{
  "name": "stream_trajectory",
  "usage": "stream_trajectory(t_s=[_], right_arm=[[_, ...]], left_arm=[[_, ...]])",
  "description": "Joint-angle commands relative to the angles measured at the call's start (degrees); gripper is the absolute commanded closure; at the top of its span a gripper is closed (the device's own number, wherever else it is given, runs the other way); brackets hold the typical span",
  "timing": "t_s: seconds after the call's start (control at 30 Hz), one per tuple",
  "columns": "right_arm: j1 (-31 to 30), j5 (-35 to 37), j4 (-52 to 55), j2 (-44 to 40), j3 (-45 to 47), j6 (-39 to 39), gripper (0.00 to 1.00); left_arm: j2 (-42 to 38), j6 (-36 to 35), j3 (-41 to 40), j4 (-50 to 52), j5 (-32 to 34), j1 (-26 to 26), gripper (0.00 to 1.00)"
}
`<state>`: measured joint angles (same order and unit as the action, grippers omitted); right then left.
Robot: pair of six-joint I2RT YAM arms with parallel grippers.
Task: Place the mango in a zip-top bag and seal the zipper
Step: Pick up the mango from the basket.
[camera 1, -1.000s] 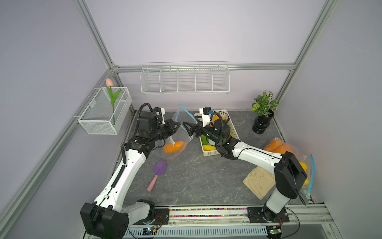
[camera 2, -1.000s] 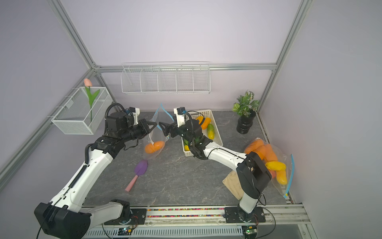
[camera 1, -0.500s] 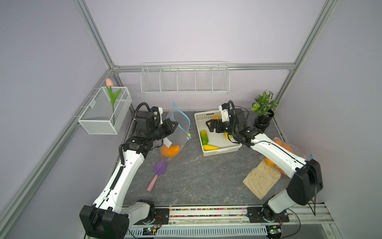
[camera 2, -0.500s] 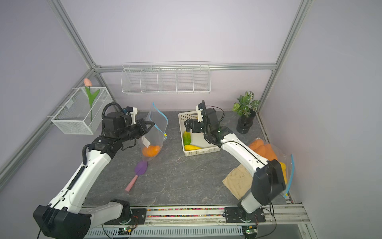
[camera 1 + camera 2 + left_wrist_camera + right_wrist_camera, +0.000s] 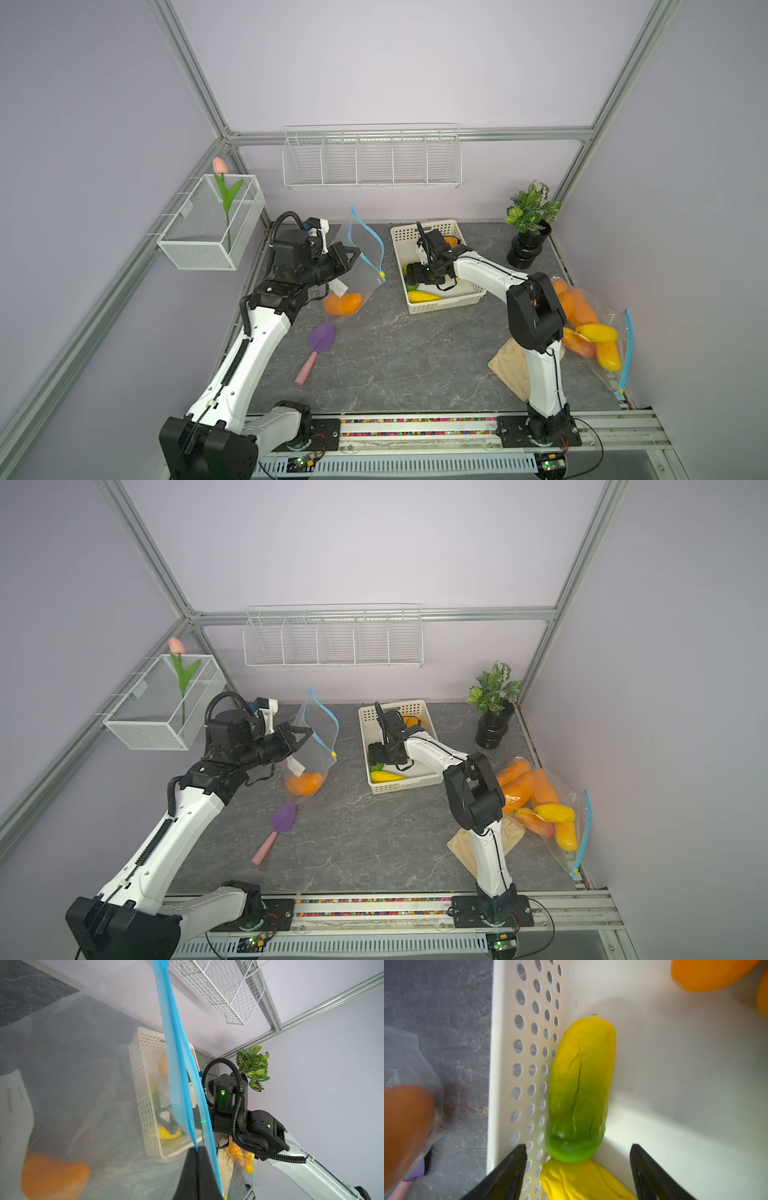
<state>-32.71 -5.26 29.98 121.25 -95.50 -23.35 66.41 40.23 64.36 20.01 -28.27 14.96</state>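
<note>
Hovering with the right claw spread over the green-yellow mango, smooth and oblong, lying against the perforated wall of the white basket. Probably needing one jaw slipping between fruit and wall, then closing gently. At 9 o'clock from the basket, pinching the thin clear zip-top bag in the left claw, orange mango already sagging inside.

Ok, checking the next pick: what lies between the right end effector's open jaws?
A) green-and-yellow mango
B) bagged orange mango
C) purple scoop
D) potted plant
A: the right wrist view shows the green-and-yellow mango between the spread jaws of the right end effector, in the white basket.
</note>
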Motion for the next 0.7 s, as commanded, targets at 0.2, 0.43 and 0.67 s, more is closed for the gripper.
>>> stream_trajectory(t_s=[0.2,0.43,0.67], right_arm=[[-0.36,2.83,3.99,8.54,-8.49,0.59,0.27],[-0.68,6.54,7.09,6.56,-13.44,2.31,0.60],[-1.76,7.49,-3.02,-12.58,-3.64,2.02,0.77]], left_arm=[[0.16,-0.35,-0.99,-1.15,-0.76,-0.17,1.00],[-0.65,-0.94,-0.66,-0.09,-0.31,-0.24,1.00],[-0.84,-1.15,-1.07,0.29,-0.44,-0.15,1.00]])
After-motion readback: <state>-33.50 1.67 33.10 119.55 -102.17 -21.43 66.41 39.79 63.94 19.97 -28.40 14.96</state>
